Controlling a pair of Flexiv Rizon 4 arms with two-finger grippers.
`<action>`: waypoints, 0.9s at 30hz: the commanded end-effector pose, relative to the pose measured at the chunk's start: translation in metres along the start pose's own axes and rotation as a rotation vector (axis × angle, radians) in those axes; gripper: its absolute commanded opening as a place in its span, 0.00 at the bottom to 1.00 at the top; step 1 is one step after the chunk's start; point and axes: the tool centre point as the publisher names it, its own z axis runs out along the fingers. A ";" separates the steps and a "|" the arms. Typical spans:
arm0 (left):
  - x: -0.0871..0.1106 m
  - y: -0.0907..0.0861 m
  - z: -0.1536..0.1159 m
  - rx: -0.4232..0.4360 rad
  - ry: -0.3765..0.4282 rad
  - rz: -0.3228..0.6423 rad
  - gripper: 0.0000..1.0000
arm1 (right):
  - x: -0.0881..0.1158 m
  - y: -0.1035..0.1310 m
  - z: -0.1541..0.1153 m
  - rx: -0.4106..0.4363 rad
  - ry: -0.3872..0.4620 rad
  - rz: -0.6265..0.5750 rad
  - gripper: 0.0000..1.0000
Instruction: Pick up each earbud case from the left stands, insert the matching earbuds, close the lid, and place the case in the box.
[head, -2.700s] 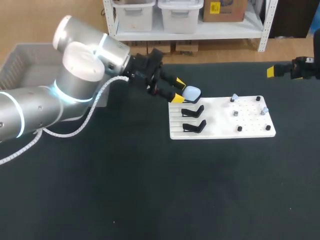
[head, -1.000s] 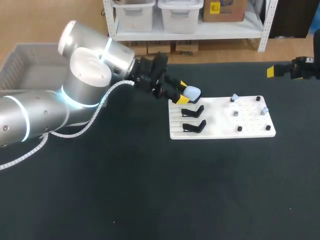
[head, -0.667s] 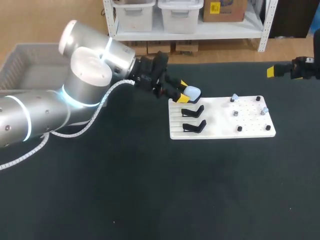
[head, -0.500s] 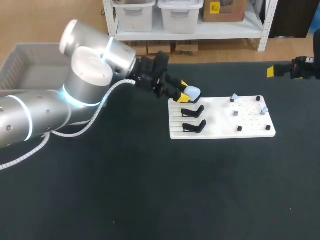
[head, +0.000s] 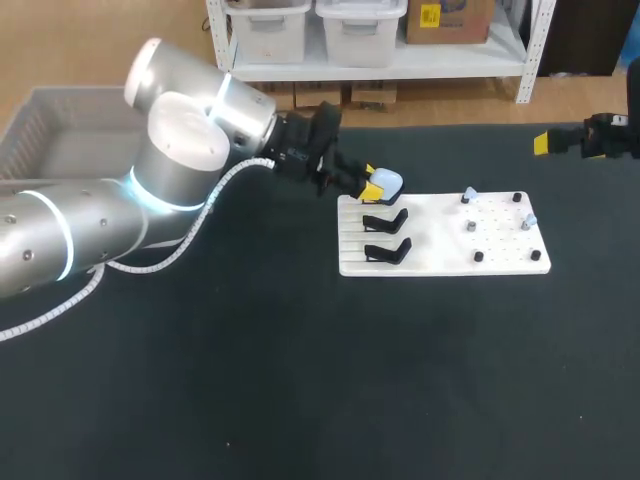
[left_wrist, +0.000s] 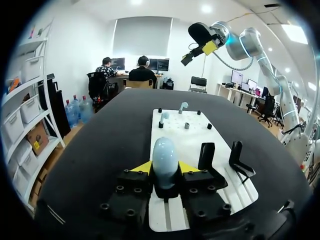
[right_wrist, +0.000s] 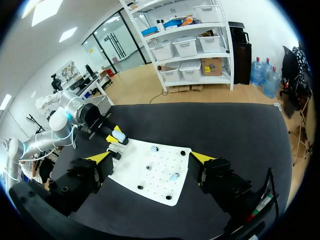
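The step in hand, as I judge it, is lifting the earbud case (head: 387, 182) off its stand; it goes best as a straight pull up and away from the cradle, with the pinch kept firm on the smooth shell so it does not swivel, and clear of the two empty stands (head: 385, 221) that lie toward six o'clock from it. The left gripper (left_wrist: 165, 167) has its fingers spread only as wide as the case and pinches it from two sides, the rounded end poking out ahead. The case is at the ten o'clock corner of the white board (head: 500, 245); whether it has quite cleared its own stand is hard to tell from above. The right gripper (right_wrist: 150, 160) hangs well apart, past the board toward two o'clock, fingers spread wide and holding nothing; the box (head: 40, 130) stands at the ten o'clock edge of the bench (head: 300, 380).
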 end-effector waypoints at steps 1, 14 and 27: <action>-0.002 -0.004 -0.002 -0.009 -0.007 0.010 0.00 | 0.000 0.000 0.000 0.002 0.000 0.000 1.00; -0.035 -0.032 -0.038 -0.073 -0.172 0.057 0.00 | 0.000 0.000 0.000 0.002 0.000 0.000 1.00; -0.084 -0.066 -0.055 -0.110 -0.393 0.108 0.00 | 0.000 0.000 0.000 0.002 0.000 0.000 1.00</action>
